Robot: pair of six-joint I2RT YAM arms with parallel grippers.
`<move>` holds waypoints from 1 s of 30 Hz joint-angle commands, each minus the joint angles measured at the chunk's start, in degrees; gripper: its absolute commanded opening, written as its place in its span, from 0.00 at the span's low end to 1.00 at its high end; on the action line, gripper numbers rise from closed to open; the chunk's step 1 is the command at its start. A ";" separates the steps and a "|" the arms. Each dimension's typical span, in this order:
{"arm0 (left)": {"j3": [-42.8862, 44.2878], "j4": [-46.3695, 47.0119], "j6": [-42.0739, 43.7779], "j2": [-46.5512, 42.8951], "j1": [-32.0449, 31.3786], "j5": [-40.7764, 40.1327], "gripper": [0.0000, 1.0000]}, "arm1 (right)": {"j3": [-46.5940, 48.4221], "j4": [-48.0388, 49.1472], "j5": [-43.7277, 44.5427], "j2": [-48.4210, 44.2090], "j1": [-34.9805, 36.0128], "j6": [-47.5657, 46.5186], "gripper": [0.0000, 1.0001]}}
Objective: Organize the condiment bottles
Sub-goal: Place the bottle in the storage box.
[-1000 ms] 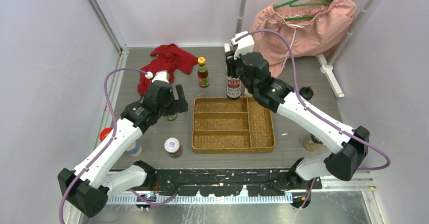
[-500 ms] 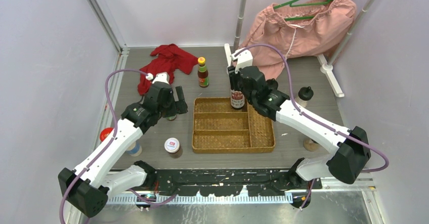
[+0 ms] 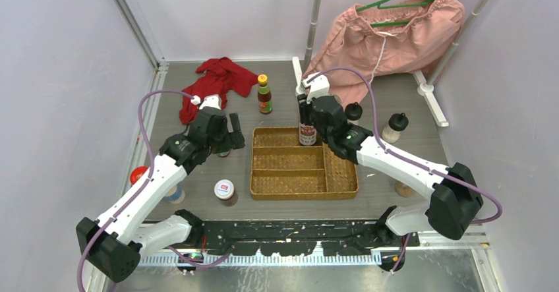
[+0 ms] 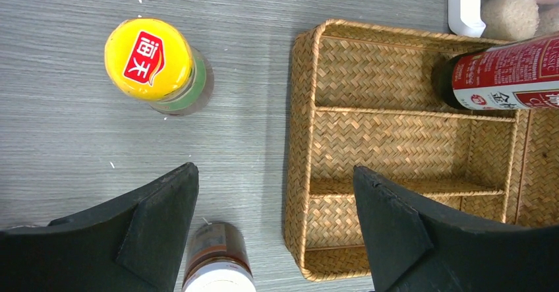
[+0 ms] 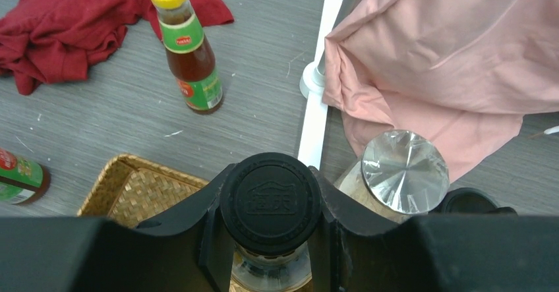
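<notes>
Since a second ago, our right arm has lowered the black-capped bottle (image 3: 307,130) towards the wicker tray's far compartment. The base now sits inside the right end of that compartment, though we cannot tell whether it touches the weave. Nearest us, a white-lidded jar (image 3: 225,190) stands left of the tray and a red-lidded jar (image 3: 138,174) stands further left. Our left gripper (image 4: 273,173) hangs with its fingers wide apart and holds nothing, just beside a yellow-capped bottle (image 4: 150,61). The right gripper (image 5: 270,203) is clamped on the black-capped bottle's neck. Behind the tray stand a silver-lidded shaker (image 5: 404,170), two black-capped shakers (image 3: 354,112) and a yellow-capped sauce (image 3: 264,94). A red cloth (image 3: 221,78) lies beyond.
</notes>
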 commanded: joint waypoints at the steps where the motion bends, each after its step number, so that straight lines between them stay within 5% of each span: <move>1: 0.38 0.27 -0.71 0.39 -0.67 -1.44 0.87 | -0.12 11.07 1.49 -4.26 -0.69 1.52 0.14; 30: -0.78 2.40 -0.98 2.52 -1.77 -1.92 0.87 | -6.09 14.87 0.27 -2.31 -2.43 4.91 0.18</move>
